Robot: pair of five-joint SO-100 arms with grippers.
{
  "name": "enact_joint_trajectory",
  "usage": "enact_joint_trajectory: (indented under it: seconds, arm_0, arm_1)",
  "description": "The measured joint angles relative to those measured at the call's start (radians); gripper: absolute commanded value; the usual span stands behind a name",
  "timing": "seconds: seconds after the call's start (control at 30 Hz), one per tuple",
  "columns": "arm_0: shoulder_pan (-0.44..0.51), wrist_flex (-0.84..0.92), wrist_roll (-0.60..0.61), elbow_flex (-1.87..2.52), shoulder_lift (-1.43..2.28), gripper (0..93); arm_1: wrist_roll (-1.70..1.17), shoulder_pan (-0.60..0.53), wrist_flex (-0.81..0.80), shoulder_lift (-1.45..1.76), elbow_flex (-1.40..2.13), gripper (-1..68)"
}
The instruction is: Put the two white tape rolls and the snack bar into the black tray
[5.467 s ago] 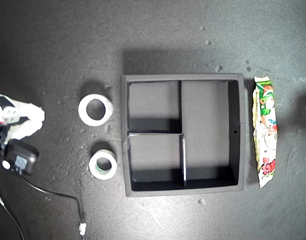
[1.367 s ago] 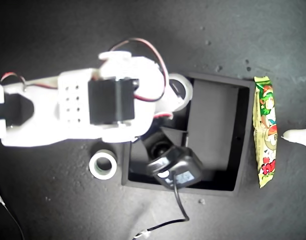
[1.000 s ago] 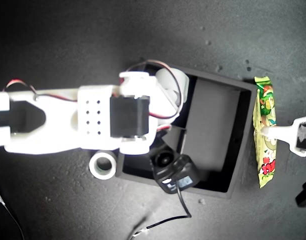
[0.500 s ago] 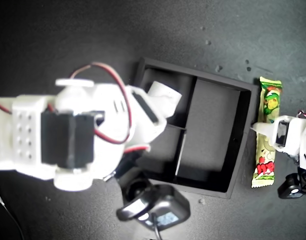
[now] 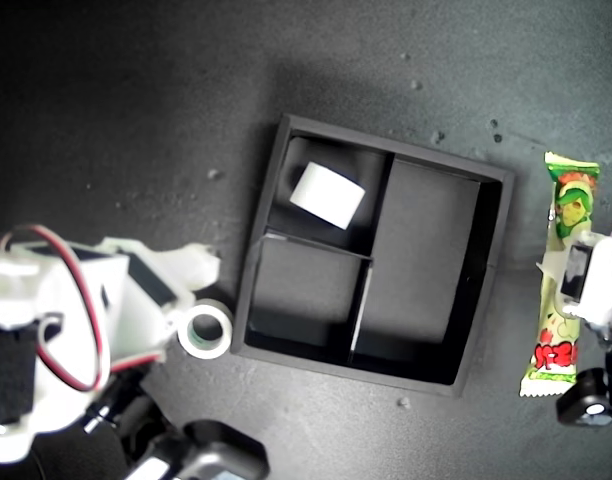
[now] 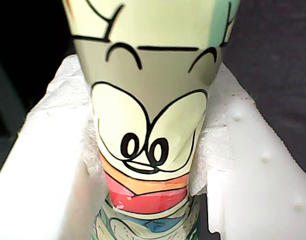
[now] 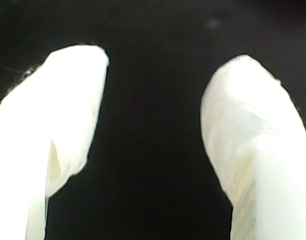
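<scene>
The black tray (image 5: 269, 230) sits skewed at the middle of the exterior view. The wider white tape roll (image 5: 327, 194) lies tipped on its side in the tray's upper-left small compartment. On the table, the smaller tape roll (image 5: 205, 329) with a greenish core touches the tray's left wall. My second gripper (image 5: 191, 295) hovers just beside that roll, open, with only dark table between its fingers (image 7: 68, 115). At the exterior view's right, the snack bar (image 5: 563, 270) lies tilted outside the tray. My first gripper (image 5: 578, 280) is shut on the snack bar (image 6: 150, 115), its white pads (image 6: 243, 165) pinching the packet's middle.
A black camera module (image 5: 221, 462) and red wires (image 5: 81, 300) on the second arm fill the exterior view's lower left. White specks dot the dark tabletop (image 5: 136, 110). The tray's long compartment (image 5: 426, 270) and lower-left compartment (image 5: 306, 290) hold nothing.
The second arm pulled back from over the tray to the exterior view's lower left, leaving the wider roll in the compartment. The first gripper closed on the snack bar, which shifted and tilted.
</scene>
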Motion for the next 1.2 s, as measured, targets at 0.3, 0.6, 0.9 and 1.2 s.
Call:
enact_joint_trajectory:
  seconds: [0.3,0.6,0.9,1.2]
  arm_0:
    - [0.083,-0.416,-0.058,0.548,0.176,16.3]
    - [0.186,-0.675,-0.121,0.646,0.100,15.5]
    - [0.225,-0.822,-0.178,0.778,0.098,14.1]
    - [0.259,-0.904,-0.190,0.802,0.100,13.8]
  arm_1:
    - [0.242,0.064,-0.186,-0.002,-0.190,-0.4]
    - [-0.137,0.081,-0.532,-0.002,0.057,-0.5]
    - [-0.218,0.181,-0.769,-0.002,0.196,-0.5]
    - [-0.218,0.198,-0.795,-0.002,0.238,-0.5]
